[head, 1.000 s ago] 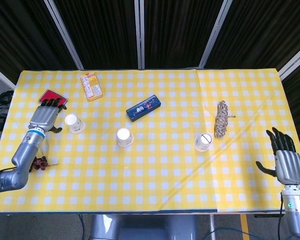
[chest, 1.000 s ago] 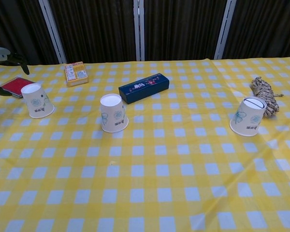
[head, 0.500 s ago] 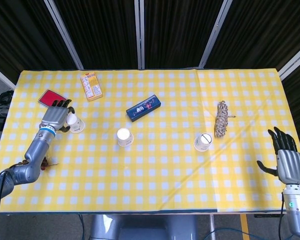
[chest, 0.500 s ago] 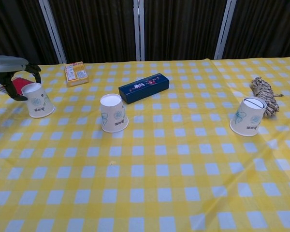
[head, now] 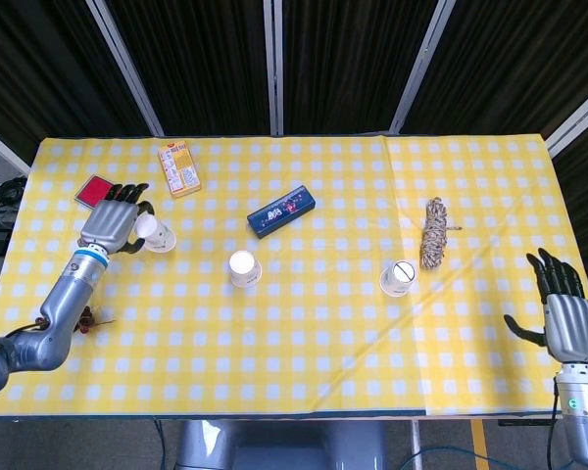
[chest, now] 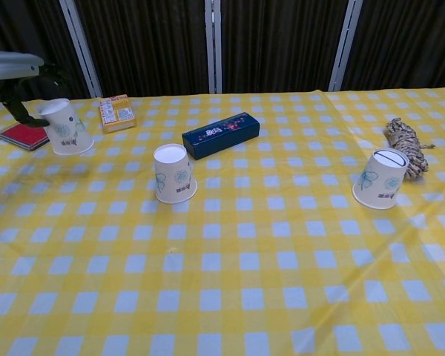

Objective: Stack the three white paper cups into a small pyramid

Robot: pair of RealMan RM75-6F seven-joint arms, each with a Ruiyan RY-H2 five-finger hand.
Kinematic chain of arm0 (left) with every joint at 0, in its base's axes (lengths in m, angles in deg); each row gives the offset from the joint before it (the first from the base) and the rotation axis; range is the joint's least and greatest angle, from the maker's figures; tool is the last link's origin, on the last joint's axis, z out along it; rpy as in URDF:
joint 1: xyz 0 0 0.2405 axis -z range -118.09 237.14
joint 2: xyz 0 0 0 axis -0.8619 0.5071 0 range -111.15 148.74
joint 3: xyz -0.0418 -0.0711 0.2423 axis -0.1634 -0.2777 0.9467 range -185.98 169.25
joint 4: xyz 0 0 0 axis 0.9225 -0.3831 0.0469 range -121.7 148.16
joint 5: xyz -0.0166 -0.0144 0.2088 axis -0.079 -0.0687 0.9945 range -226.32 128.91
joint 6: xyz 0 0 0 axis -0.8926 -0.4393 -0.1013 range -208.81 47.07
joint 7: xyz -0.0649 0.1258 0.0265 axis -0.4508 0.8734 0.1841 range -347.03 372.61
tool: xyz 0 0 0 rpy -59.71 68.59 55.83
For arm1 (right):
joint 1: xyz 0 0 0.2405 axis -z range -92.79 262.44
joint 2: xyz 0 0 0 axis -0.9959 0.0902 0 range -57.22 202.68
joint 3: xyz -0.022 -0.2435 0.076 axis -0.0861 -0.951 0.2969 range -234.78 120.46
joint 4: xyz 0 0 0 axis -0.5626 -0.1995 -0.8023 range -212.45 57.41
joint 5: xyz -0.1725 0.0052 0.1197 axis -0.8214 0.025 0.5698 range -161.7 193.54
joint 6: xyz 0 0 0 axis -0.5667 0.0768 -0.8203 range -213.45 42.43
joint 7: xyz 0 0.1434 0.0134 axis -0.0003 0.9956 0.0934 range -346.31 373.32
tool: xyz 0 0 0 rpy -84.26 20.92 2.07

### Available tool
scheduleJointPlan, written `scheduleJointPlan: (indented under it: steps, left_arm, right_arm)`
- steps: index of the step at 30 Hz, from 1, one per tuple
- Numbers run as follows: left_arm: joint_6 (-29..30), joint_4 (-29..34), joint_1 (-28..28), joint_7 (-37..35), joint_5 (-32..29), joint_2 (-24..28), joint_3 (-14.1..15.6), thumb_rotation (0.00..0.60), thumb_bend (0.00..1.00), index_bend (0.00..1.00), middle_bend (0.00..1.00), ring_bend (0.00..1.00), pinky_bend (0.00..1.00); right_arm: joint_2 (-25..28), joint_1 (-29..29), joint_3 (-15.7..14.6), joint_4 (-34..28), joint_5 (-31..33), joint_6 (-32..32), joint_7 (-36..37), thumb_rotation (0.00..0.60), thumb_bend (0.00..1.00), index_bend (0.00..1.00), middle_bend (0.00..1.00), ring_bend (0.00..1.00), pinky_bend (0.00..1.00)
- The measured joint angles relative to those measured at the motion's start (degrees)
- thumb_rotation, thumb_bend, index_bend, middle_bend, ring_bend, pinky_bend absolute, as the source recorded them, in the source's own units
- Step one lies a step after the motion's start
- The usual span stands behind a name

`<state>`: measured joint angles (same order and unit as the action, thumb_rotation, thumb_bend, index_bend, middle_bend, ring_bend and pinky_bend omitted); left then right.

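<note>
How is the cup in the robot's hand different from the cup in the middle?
The held cup is gripped by the left hand and looks lifted off the table; the middle cup stands free on the cloth. The held cup tilts; the middle cup sits straight. The held cup is near the red card; the middle cup is by the blue box. Both are white, flower-printed and upside down.

Matt paper cups (chest: 173,173); glossy checked tablecloth (chest: 245,282); rough rope bundle (head: 433,232).

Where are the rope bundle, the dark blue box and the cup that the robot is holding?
rope bundle (head: 433,233), head view, middle of the coil
dark blue box (chest: 220,134), chest view, top face
held cup (chest: 67,129), chest view, side wall
</note>
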<state>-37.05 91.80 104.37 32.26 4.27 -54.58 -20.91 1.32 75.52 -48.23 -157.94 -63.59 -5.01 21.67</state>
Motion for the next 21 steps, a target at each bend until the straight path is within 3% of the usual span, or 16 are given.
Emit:
scheduleJointPlan:
  steps: [10, 15, 21]
  left_arm:
    - [6.44, 22.81, 1.29, 0.83, 5.68, 10.67, -5.03, 0.600, 0.41, 0.37, 0.00, 0.00, 0.00]
    - [6.82, 25.85, 5.69, 6.49, 2.80, 9.80, -6.21, 0.600, 0.41, 0.38, 0.00, 0.00, 0.00]
    - [6.93, 25.85, 11.86, 14.21, -4.25, 3.90, -5.76, 0.600, 0.41, 0.38, 0.00, 0.00, 0.00]
  right_arm:
    - [0.69, 0.14, 0.40, -0.20, 0.31, -0.05, 2.18, 0.600, 0.10, 0.03, 0.00, 0.00, 0.00]
    - [1.07, 0.16, 0.43, -0.09, 0.36, -0.46, 3.71, 0.600, 0.10, 0.03, 0.00, 0.00, 0.00]
    - [1.39, 0.04, 0.37, 0.08, 0.40, -1.25, 5.65, 0.600, 0.10, 0.03, 0.00, 0.00, 0.00]
